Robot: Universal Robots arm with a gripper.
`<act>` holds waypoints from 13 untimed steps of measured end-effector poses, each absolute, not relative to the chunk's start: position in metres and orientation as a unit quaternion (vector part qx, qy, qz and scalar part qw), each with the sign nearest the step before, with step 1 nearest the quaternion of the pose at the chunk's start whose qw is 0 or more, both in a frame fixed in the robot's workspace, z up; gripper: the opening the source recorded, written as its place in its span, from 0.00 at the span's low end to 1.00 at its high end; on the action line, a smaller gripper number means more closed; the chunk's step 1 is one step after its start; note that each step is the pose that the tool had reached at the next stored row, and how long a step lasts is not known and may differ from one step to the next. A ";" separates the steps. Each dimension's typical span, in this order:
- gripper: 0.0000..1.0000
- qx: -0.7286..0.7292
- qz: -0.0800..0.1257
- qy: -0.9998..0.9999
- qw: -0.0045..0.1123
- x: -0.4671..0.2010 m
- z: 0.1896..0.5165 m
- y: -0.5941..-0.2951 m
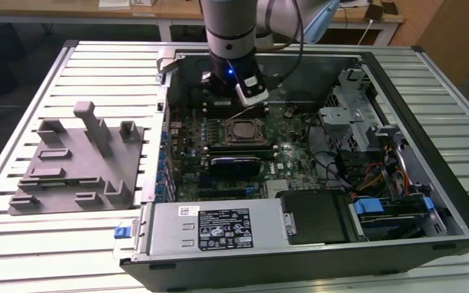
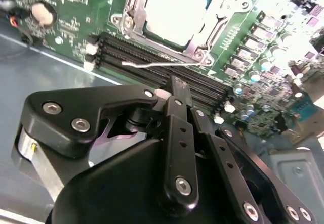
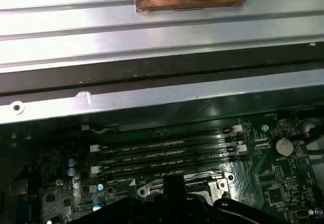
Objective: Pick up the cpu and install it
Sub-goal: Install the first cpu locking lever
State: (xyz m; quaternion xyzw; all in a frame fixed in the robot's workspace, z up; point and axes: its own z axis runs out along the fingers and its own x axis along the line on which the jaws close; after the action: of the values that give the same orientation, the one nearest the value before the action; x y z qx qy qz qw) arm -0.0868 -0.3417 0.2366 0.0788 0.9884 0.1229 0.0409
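1. Your fingers [image 2: 178,107] were pressed together at the tips and pinched nothing. In the second wrist view they hung over the black memory slots [image 2: 114,49]; whether they touched them I could not tell.
2. Just past the tips, a thin metal lever [image 2: 152,64] lay along the slots, at the near edge of the socket frame [image 2: 217,19].
3. The cpu [image 2: 174,6] sat inside that frame, apart from your fingers. It lay flat with its silvery top facing up. It was square, so no long axis stood out; its edges ran parallel to the frame's sides.
4. In the exterior view the cpu showed near the middle of the green motherboard [image 1: 287,125], and your arm [image 1: 232,30] stood over the slots just beyond it.
5. The motherboard lay inside the open computer case [image 1: 430,128], which rested on the slatted surface [image 1: 22,244].
6. The grey tray [image 1: 71,165] lay on that surface at the exterior view's left, just beside the case.
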 end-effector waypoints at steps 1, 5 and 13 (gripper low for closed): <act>0.11 0.086 0.123 0.988 0.042 -0.087 0.235 -0.342; 0.11 0.110 0.122 0.985 0.048 -0.087 0.231 -0.342; 0.11 0.126 0.123 0.982 0.066 -0.087 0.227 -0.342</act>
State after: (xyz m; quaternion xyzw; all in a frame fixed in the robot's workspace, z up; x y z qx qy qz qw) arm -0.0868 -0.3417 0.2272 0.1264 0.9821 0.1228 0.0664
